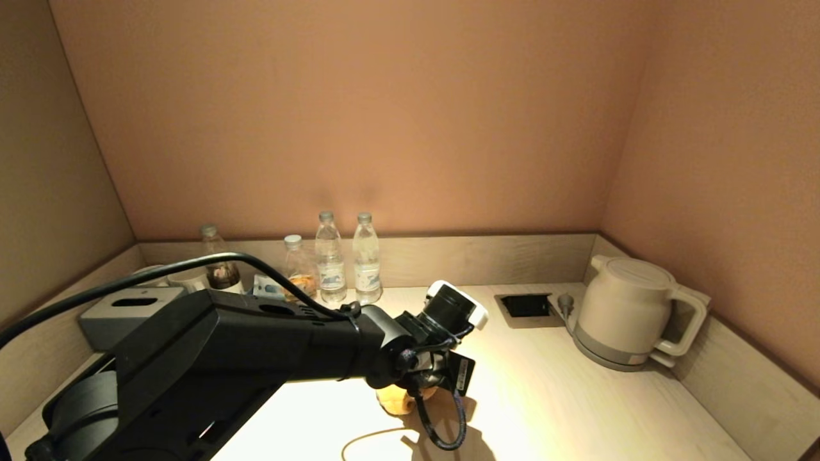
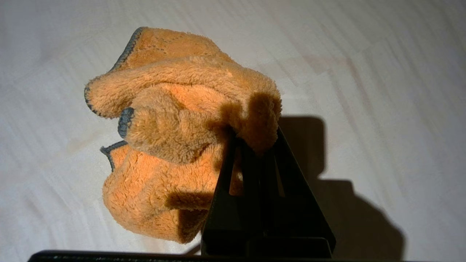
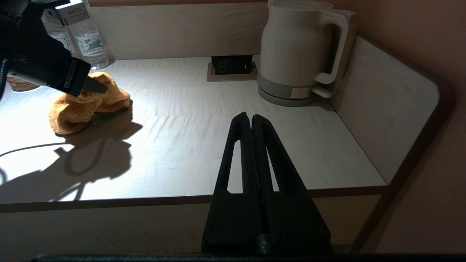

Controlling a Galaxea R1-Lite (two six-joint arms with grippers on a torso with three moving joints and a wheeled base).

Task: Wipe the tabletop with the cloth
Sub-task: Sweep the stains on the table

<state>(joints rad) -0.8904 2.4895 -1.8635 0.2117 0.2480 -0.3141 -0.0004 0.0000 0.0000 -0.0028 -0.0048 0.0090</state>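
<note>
An orange fluffy cloth with a grey hem lies crumpled on the pale wooden tabletop. My left gripper is shut on a fold of the cloth, pointing down at the table. In the head view my left arm reaches across the table and hides most of the cloth below its wrist. The right wrist view shows the cloth under the left gripper, left of the table's middle. My right gripper is shut and empty, parked off the table's front edge.
A cream kettle stands at the back right, next to a recessed socket. Several water bottles stand along the back wall. A grey box and a cup sit at the back left. Walls close three sides.
</note>
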